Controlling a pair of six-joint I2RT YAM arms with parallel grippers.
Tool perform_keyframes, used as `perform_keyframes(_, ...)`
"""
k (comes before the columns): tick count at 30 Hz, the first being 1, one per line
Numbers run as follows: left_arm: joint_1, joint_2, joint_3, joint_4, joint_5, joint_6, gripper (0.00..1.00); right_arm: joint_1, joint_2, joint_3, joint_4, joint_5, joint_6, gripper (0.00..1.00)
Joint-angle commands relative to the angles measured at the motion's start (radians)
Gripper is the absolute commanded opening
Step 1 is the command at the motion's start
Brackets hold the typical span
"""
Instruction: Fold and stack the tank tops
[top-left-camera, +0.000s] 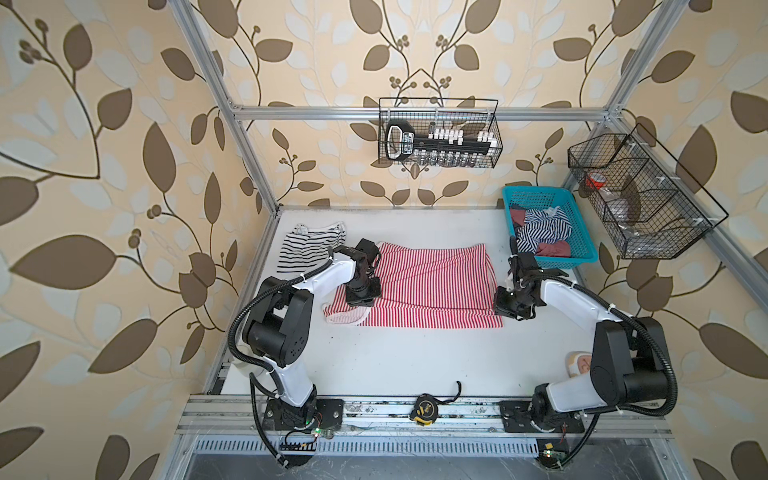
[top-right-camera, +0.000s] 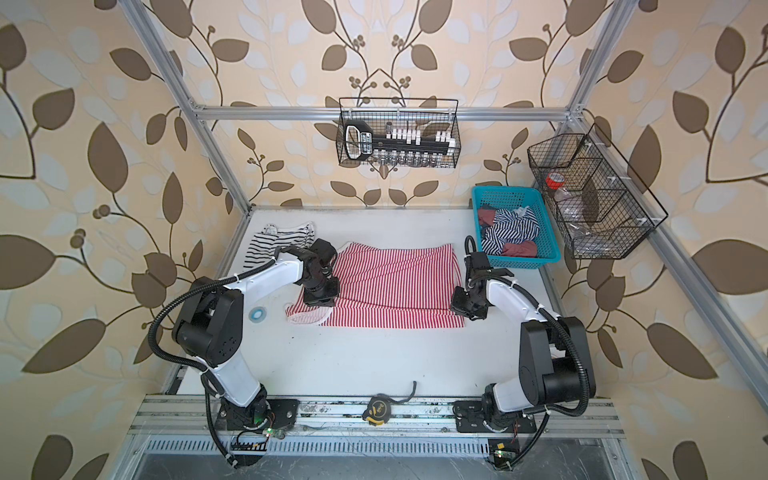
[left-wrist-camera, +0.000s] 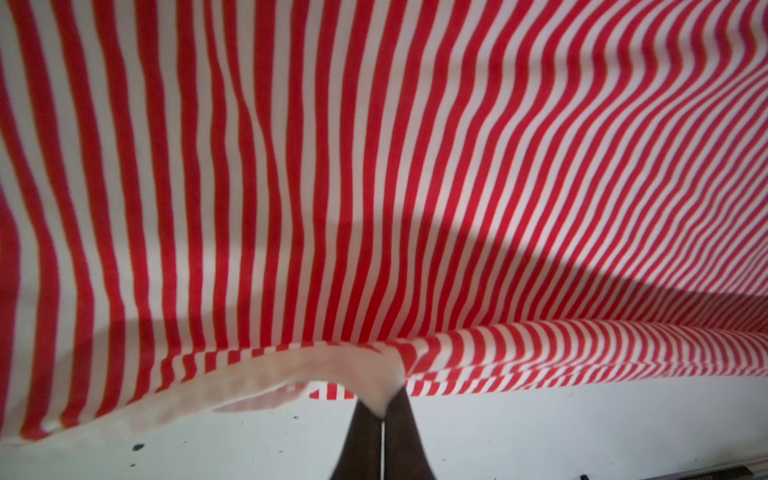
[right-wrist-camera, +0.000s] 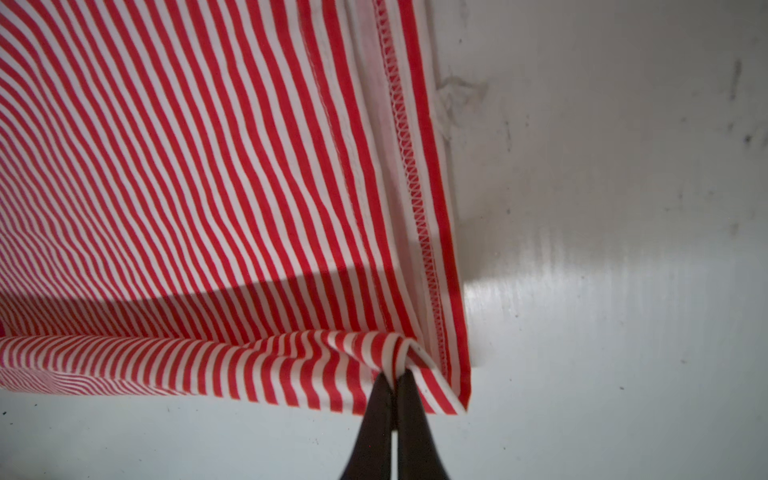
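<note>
The red-and-white tank top (top-left-camera: 432, 282) (top-right-camera: 395, 282) lies spread mid-table. My left gripper (top-left-camera: 361, 300) (left-wrist-camera: 382, 405) is shut on its white trim (left-wrist-camera: 266, 382) at the left end, lifting that edge a little. My right gripper (top-left-camera: 505, 308) (right-wrist-camera: 394, 379) is shut on the hem corner at the right end, which bunches between the fingers. A black-and-white tank top (top-left-camera: 309, 247) (top-right-camera: 278, 241) lies folded at the back left. A navy-and-white tank top (top-left-camera: 540, 232) (top-right-camera: 511, 230) sits crumpled in the turquoise basket (top-left-camera: 544, 193) (top-right-camera: 507, 191).
Maroon cloth (top-left-camera: 552, 249) also lies in the basket. A tape measure (top-left-camera: 424, 409) rests on the front rail. A blue tape ring (top-right-camera: 257, 313) lies by the left arm. Black wire baskets hang on the back wall (top-left-camera: 438, 133) and the right frame (top-left-camera: 640, 191).
</note>
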Motion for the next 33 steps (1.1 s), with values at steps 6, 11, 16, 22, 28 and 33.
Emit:
perform_keyframes(6, 0.02, 0.035, 0.074, -0.039, -0.012, 0.038, 0.0, -0.016, 0.037, 0.057, -0.012, -0.002, -0.031, 0.0)
perform_keyframes(11, 0.033, 0.062, 0.096, -0.042, -0.013, 0.055, 0.0, -0.021, 0.073, 0.076, -0.007, -0.008, -0.038, 0.0)
perform_keyframes(16, 0.038, 0.104, 0.128, -0.046, -0.009, 0.067, 0.0, -0.027, 0.116, 0.099, -0.009, -0.01, -0.049, 0.0)
perform_keyframes(22, 0.044, 0.145, 0.15, -0.04, -0.006, 0.073, 0.0, -0.034, 0.146, 0.119, -0.004, -0.011, -0.053, 0.0)
perform_keyframes(28, 0.053, 0.17, 0.17, -0.037, -0.009, 0.074, 0.0, -0.049, 0.174, 0.125, 0.004, -0.017, -0.057, 0.0)
perform_keyframes(33, 0.053, 0.191, 0.194, -0.034, -0.001, 0.069, 0.0, -0.057, 0.194, 0.141, 0.01, -0.023, -0.059, 0.06)
